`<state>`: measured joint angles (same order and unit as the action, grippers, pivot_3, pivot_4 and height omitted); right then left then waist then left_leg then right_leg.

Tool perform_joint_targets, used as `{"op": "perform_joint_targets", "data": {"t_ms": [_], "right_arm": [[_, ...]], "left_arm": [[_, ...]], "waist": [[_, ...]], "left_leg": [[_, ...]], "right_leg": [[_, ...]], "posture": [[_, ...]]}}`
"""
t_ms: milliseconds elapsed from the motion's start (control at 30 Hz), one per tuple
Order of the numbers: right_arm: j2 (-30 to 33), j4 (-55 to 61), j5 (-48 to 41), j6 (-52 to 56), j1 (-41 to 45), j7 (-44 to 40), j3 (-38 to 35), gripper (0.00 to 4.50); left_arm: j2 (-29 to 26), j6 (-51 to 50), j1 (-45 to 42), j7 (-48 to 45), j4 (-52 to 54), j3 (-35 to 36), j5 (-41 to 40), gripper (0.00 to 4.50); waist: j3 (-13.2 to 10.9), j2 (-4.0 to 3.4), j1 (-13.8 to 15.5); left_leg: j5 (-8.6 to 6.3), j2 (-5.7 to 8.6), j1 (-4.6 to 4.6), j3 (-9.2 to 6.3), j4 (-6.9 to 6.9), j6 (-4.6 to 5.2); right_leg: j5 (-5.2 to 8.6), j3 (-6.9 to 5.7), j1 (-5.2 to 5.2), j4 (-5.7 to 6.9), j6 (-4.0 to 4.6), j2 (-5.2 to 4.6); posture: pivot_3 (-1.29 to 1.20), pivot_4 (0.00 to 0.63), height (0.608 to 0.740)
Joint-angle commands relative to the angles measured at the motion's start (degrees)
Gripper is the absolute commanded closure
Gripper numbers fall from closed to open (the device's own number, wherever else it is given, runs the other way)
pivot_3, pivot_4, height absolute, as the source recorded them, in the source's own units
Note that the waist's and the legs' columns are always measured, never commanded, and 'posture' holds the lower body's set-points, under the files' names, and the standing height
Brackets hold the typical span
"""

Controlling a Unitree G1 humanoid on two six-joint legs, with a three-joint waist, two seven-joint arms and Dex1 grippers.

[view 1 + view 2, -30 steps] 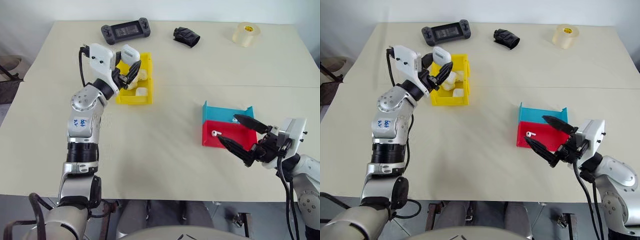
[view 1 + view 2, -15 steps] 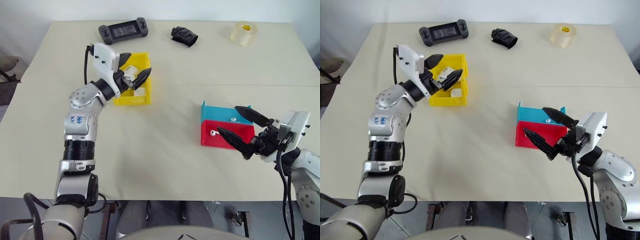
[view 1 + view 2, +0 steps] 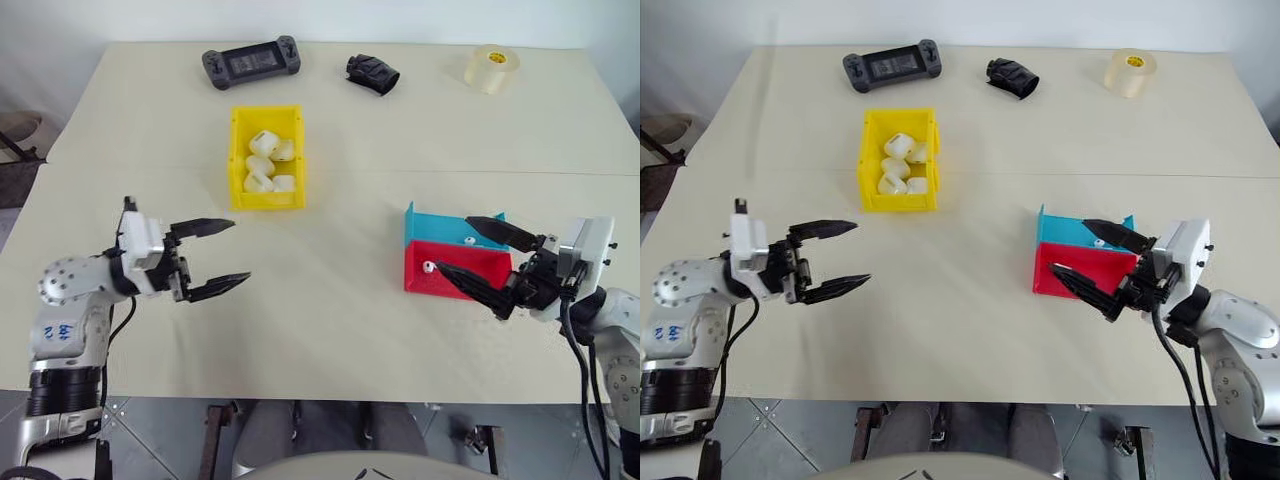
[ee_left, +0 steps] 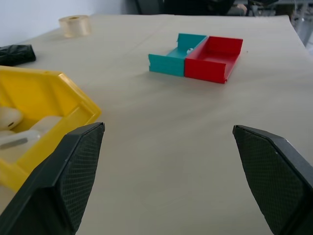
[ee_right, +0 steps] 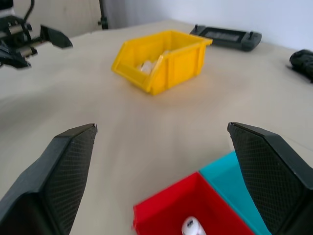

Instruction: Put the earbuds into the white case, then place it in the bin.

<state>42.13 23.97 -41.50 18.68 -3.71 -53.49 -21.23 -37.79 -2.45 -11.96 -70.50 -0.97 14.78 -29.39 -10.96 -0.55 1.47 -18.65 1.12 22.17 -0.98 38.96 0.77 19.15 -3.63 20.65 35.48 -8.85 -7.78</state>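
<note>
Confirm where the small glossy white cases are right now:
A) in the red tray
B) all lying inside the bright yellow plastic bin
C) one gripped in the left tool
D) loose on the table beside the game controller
B: several small glossy white cases lie inside the bright yellow plastic bin, while the left tool stands open and empty over the table.

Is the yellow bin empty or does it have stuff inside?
Not empty. The yellow bin holds several white cases piled together.
</note>
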Motion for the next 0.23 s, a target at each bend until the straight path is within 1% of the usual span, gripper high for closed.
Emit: {"op": "perform_joint_targets", "data": {"t_ms": [33,233], "right_arm": [[2.1,-0.7,-0.2,-0.8,-0.6,-2.7,-3.1,0.00],[3.2,-3.4,0.5,-0.9,1.1,-3.9,-3.2,0.00]], "left_arm": [[-1.3,0.8,2.0,2.0,3.6,2.3,-0.4,0.01],[-1.7,-1.3,5.5,7.7,6.4,4.2,-0.2,0.01]], "waist": [[0.0,0.00,-0.1],[0.0,0.00,-0.2]], "left_leg": [[0.00,-0.01,0.00,0.00,0.00,0.00],[0.00,-0.08,-0.03,0.03,-0.02,0.00]], "right_leg": [[0.00,0.00,-0.01,-0.01,0.00,0.01],[0.00,0.01,0.00,0.00,0.00,0.07]], "posture": [[0.00,0.150,0.740],[0.00,0.150,0.740]]}}
